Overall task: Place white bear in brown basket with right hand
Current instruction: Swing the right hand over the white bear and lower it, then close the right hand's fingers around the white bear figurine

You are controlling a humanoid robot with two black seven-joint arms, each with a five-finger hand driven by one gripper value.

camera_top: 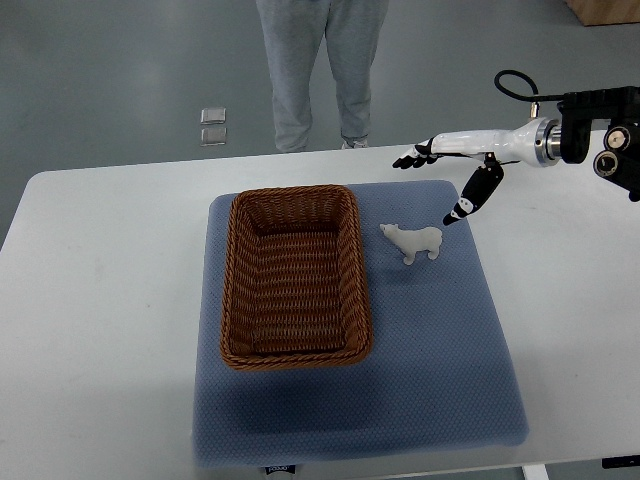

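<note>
Grey flooring surrounds a white table (90,300), on which a blue mat (440,350) carries the work items. A person in grey trousers (320,70) stands at the far edge. I see the brown basket (296,277) on the left half of the mat, empty, long axis running near to far. The white bear (413,241) stands upright on the mat just to the right of the basket's far right corner, clear of its rim. My right hand (455,175) hangs above and to the far right of the bear, fingers spread and holding nothing, thumb pointing down towards the toy. I judge this posture suits a descent onto the bear. No left arm shows.
</note>
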